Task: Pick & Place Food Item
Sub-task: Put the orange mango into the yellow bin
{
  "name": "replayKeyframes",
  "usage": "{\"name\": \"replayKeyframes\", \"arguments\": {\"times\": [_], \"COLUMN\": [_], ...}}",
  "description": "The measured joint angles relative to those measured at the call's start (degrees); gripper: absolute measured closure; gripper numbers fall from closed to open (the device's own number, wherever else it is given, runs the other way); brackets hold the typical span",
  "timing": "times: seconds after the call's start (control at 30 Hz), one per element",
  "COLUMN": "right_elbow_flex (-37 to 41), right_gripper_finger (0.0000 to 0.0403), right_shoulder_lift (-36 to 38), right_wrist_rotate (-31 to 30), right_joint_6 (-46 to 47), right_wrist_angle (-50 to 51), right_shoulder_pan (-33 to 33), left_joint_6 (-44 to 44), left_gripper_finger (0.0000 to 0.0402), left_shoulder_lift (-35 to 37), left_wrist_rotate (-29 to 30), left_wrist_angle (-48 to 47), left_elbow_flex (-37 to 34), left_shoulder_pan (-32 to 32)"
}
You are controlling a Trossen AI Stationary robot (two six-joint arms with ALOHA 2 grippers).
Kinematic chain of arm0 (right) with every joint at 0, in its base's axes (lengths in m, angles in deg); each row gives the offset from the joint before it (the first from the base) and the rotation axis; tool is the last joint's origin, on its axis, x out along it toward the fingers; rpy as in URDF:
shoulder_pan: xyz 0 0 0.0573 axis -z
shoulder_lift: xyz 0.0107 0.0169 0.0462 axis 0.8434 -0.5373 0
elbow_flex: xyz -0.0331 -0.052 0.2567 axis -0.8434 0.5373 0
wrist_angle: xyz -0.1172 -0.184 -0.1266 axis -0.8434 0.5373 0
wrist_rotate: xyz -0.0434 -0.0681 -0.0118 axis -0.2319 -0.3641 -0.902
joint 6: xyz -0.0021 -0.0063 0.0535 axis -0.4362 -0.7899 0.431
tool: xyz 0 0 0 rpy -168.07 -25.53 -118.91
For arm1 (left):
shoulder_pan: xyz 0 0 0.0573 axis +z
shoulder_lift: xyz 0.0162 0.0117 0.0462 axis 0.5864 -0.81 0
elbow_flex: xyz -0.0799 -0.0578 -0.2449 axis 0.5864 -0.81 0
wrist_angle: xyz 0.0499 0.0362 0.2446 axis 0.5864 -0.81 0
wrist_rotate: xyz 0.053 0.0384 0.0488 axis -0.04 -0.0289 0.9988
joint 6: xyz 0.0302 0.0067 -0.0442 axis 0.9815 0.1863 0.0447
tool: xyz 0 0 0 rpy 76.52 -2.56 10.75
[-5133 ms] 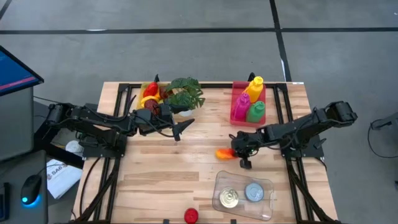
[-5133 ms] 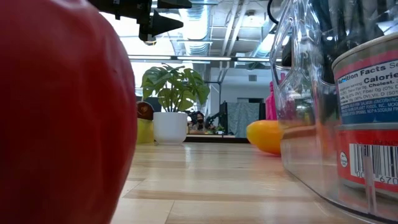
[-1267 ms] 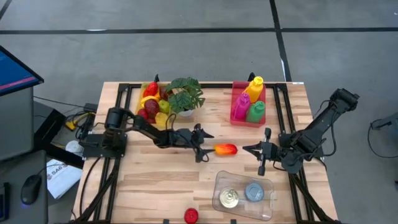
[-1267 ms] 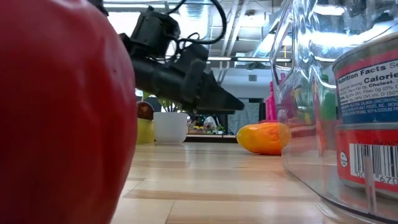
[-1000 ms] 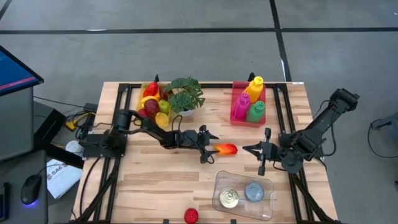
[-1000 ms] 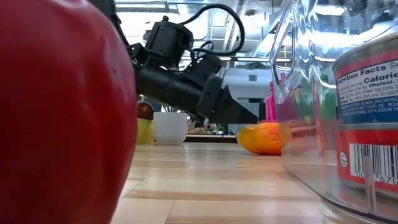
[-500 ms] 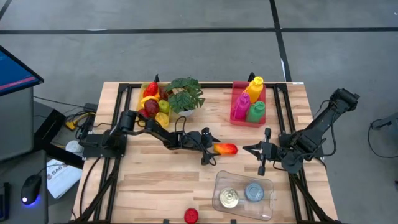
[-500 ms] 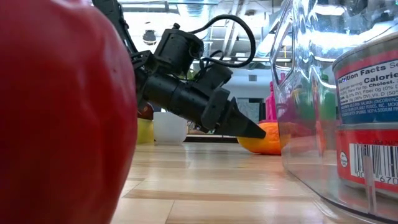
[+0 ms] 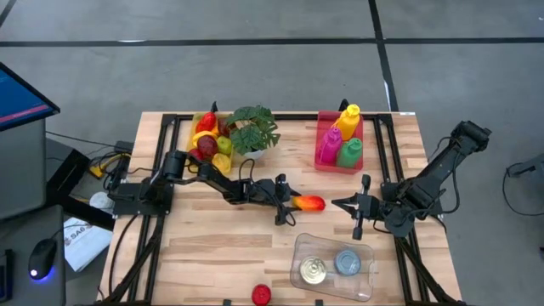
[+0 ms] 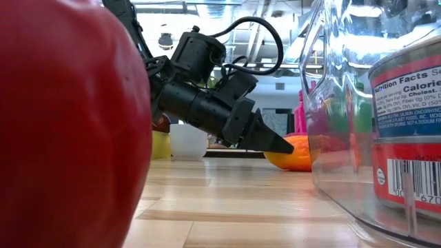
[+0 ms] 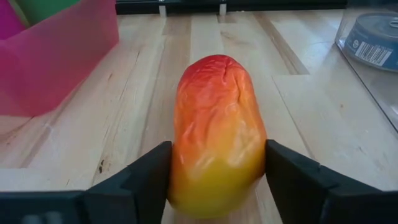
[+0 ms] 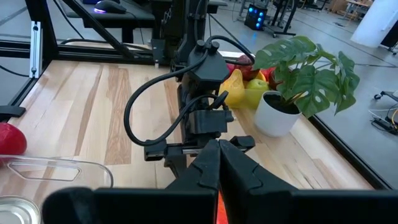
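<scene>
Here the left gripper [image 9: 289, 204] sits low on the surface [image 9: 212, 246] with the orange-red mango [image 11: 216, 134] lodged between its two fingers [image 11: 152, 171], which touch its sides; whether the squeeze is firm I cannot tell. So the pick looks just begun: the fruit is not lifted, and the carrying and placing are left. The clear tray [image 9: 367, 274] holds two cans [image 9: 314, 270] and has free room. Farther beyond, the pink bin [image 9: 325, 136] holds coloured bottles [image 9: 348, 121]. Behind the gripper, a fruit pile [image 9: 208, 134] sits beside a potted plant [image 9: 252, 129]. The right gripper [image 9: 359, 206] waits clenched and empty, well apart beyond the mango.
</scene>
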Motion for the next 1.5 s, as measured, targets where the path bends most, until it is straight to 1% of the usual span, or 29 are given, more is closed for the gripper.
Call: {"name": "replayKeyframes", "arguments": {"times": [0.1, 0.33, 0.53, 0.67, 0.77, 0.87, 1.03, 1.17, 1.3, 1.5], "right_elbow_flex": [0.00, 0.00, 0.00, 0.00, 0.00, 0.00, 0.00, 0.00, 0.02, 0.02], "right_gripper_finger": [0.0403, 0.0403, 0.0403, 0.0403, 0.0403, 0.0403, 0.0403, 0.0403, 0.0403, 0.0403], "right_shoulder_lift": [0.00, 0.00, 0.00, 0.00, 0.00, 0.00, -0.01, 0.00, -0.02, -0.02], "right_wrist_rotate": [0.00, 0.00, 0.00, 0.00, 0.00, 0.02, 0.01, 0.00, 0.02, 0.02], "right_joint_6": [0.00, 0.00, 0.00, 0.01, 0.02, 0.02, 0.02, 0.02, 0.04, 0.05], "right_wrist_angle": [0.00, 0.02, 0.02, 0.04, 0.04, 0.04, 0.01, 0.04, 0.03, 0.22], "right_shoulder_pan": [0.00, 0.00, 0.00, 0.01, 0.00, 0.00, 0.00, 0.00, 0.00, 0.00], "left_joint_6": [0.00, -0.01, -0.03, -0.05, -0.05, -0.05, -0.60, -3.98, -8.64, -16.57], "left_gripper_finger": [0.0192, 0.0186, 0.0196, 0.0195, 0.0198, 0.0199, 0.0200, 0.0203, 0.0198, 0.0203], "left_shoulder_lift": [0.02, 0.09, 0.27, 2.10, 5.02, 9.67, 19.00, 26.18, 32.90, 41.04], "left_wrist_rotate": [0.00, 0.00, 0.00, 0.02, 0.02, 0.04, 0.06, 0.07, 0.37, 0.98], "left_wrist_angle": [0.08, 0.11, 0.06, -0.34, -2.02, -7.68, -21.92, -33.68, -45.71, -64.57], "left_elbow_flex": [0.00, 0.00, 0.00, 0.03, 0.04, 0.04, 0.05, 0.07, 0.08, 0.03], "left_shoulder_pan": [0.00, 0.00, 0.00, 0.00, 0.00, 0.00, -0.09, -0.17, -0.20, -0.22]}}
